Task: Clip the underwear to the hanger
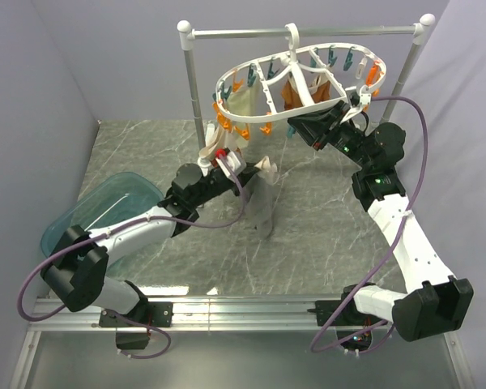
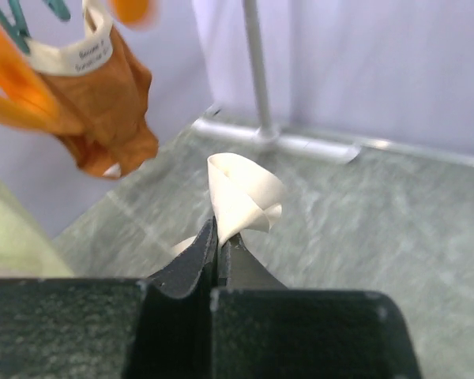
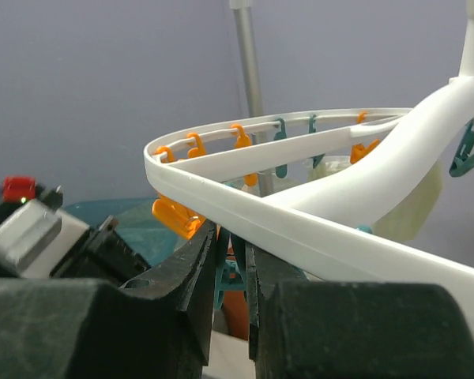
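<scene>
The left gripper (image 2: pixel 218 241) has its two fingers pressed fully together on a fold of the grey underwear (image 2: pixel 241 189). The cloth curls up just beyond the fingertips and the rest of it hangs down under this hand, while a rust-orange garment (image 2: pixel 114 110) hangs higher, to the left of it. The right gripper (image 3: pixel 231 237) is almost closed, with a teal peg (image 3: pixel 226 278) in the narrow gap between its fingers, and the white rim of the hanger (image 3: pixel 324 233) passes just above its fingertips.
</scene>
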Motion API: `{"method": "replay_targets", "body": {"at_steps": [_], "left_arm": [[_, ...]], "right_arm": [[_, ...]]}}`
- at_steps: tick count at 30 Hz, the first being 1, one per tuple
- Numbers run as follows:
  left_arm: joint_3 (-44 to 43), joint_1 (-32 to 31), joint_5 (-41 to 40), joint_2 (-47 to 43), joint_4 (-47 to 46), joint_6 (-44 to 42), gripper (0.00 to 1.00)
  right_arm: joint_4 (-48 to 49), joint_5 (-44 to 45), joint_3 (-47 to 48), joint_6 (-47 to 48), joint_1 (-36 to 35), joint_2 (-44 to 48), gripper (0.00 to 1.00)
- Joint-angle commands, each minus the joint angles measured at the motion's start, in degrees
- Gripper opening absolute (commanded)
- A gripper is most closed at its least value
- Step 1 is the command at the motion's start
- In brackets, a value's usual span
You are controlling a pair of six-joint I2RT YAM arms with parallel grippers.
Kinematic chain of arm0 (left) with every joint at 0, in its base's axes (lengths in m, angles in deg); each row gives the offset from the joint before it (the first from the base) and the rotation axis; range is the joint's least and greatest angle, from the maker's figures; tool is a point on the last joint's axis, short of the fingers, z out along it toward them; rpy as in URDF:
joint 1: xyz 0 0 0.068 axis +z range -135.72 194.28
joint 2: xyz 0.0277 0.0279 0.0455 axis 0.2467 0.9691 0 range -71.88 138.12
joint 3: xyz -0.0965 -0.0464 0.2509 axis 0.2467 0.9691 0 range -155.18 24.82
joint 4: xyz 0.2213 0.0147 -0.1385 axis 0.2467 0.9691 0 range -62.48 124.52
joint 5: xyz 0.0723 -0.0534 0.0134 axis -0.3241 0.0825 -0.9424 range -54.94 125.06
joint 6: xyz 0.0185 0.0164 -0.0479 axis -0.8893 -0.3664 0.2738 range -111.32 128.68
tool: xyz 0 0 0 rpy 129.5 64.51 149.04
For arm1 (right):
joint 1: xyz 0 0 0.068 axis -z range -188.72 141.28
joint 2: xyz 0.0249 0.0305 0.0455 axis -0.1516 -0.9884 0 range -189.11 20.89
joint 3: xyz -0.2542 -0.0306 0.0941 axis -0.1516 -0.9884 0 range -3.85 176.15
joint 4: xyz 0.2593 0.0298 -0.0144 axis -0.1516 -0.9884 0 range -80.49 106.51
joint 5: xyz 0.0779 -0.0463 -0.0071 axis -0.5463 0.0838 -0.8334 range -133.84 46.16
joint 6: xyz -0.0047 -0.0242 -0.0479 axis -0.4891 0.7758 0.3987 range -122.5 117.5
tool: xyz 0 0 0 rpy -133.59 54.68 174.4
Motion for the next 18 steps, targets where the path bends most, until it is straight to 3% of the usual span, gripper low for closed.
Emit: {"method": "replay_targets", "body": {"at_steps": [1,12,18], "left_arm": [[-4.2,1.2,8.3,-1.4,-0.6,11.1,0.0],[-8.9,3.7,15.8,-1.9,-0.3,35.5,0.0],[-9.4,4.4,13.1,-2.5,-0.8,46.5,0.0]], "right_arm": [[4.9,-5.1,0.0,-3.8,0.8,-0.1,0.0],[13.2,-10.4,-1.1,-11.0,2.4,-1.6,0.0],[16.7,-11.6,-2.0,-14.6,3.0,-1.7,0.0]]}}
